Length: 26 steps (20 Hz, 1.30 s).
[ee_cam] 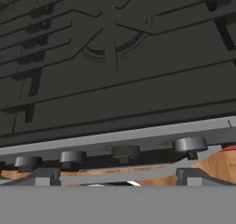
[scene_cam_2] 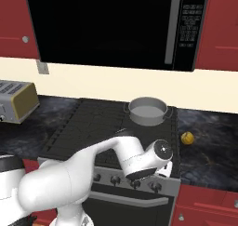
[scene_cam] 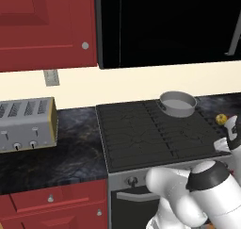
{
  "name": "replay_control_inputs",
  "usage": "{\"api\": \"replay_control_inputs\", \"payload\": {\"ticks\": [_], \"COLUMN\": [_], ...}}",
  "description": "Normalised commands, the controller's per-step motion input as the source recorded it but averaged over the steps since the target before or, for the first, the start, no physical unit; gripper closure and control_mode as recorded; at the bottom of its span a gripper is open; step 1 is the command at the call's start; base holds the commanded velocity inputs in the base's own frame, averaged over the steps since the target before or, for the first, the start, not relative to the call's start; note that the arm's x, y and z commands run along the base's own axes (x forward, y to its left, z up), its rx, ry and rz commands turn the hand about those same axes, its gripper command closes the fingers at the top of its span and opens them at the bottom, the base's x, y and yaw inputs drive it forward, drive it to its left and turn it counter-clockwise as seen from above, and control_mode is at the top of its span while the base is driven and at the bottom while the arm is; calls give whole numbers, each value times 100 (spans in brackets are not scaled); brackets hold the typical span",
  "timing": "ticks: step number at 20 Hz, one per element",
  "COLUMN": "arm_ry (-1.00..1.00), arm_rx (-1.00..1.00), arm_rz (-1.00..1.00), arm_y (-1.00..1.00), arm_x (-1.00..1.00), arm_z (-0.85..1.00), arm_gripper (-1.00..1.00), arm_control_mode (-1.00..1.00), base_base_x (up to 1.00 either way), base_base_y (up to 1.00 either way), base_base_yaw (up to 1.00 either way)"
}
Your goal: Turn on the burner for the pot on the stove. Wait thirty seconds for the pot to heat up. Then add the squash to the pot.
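Gripper (ee_cam: 115, 178) hanging over the stove (scene_cam: 141, 134) front edge, jaws spread wide, gripping nothing.
Pot (scene_cam_2: 147, 111) sitting upright on the back right burner; squash (scene_cam_2: 187, 137) lying on the dark surface (scene_cam_2: 209, 146) right of the stove, too round to read any axis.

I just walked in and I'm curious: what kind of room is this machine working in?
A home-style kitchen, it seems: a black gas stove with a pot on a back burner, a silver toaster on the dark counter, and red cabinets.
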Motion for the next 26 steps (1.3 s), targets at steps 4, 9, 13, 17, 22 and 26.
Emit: {"api": "replay_control_inputs", "payload": {"ticks": [4,9,13,17,22,26], "arm_ry": [4,5,0,0,-4,-19], "arm_rx": [-1,-3,-11,-2,0,0], "arm_rz": [0,0,0,0,0,0], "arm_y": [0,0,-5,-3,0,0], "arm_x": [0,-4,-18,-13,-7,-4], "arm_z": [8,-17,26,33,22,24], "arm_gripper": [-100,-100,-100,-100,-100,-100], "arm_control_mode": [-100,-100,-100,-100,-100,-100], "base_base_x": [0,0,0,0,0,0], "base_base_y": [0,0,0,0,0,0], "base_base_yaw": [0,0,0,0,0,0]}}
